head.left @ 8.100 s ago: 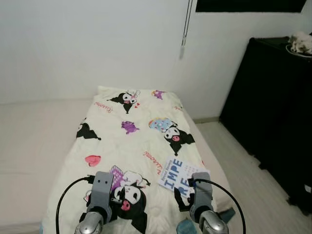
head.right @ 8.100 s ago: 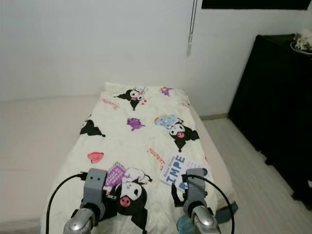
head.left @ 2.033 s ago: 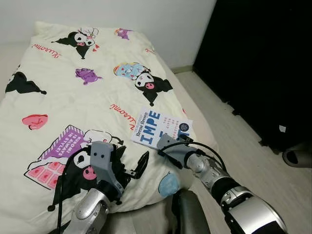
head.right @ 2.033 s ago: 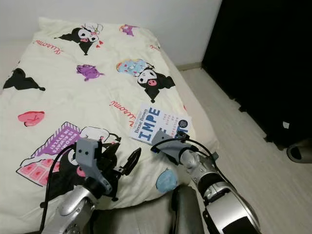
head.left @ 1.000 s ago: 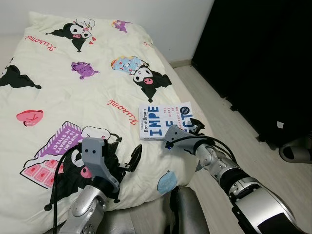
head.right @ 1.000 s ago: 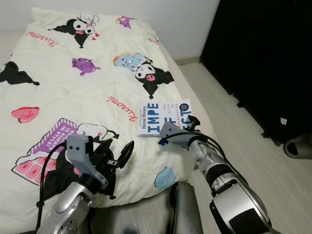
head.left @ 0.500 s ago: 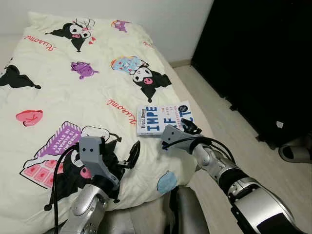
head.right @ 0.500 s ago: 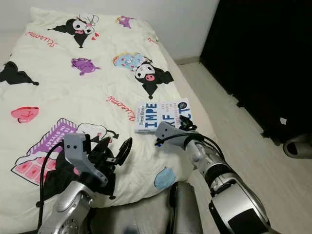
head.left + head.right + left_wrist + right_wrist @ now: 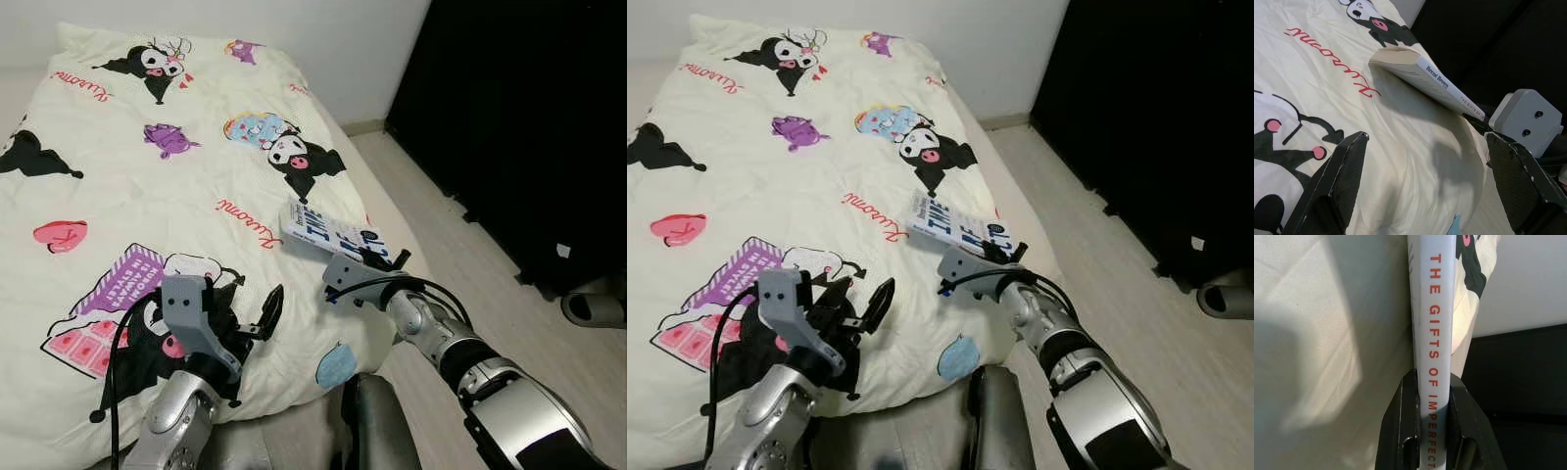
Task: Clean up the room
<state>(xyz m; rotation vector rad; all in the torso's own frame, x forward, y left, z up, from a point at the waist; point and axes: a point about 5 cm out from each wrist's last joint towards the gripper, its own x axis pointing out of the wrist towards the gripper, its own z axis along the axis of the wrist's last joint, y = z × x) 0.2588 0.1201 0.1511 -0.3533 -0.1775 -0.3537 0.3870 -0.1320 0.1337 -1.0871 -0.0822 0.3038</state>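
Near the bed's (image 9: pixel 118 147) right edge, the right gripper (image 9: pixel 377 262) now pinches the book (image 9: pixel 328 232) by its spine and has tipped it up, probably off the blanket. Left gripper (image 9: pixel 257 318) waits beside, fingers spread.

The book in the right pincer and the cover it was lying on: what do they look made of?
The book looks like a paperback: thin white matte card cover, printed lettering, cream page edges. The bed cover looks like soft quilted fabric, cream with cartoon prints, dimpled and creased. The right pincer clamps the spine.
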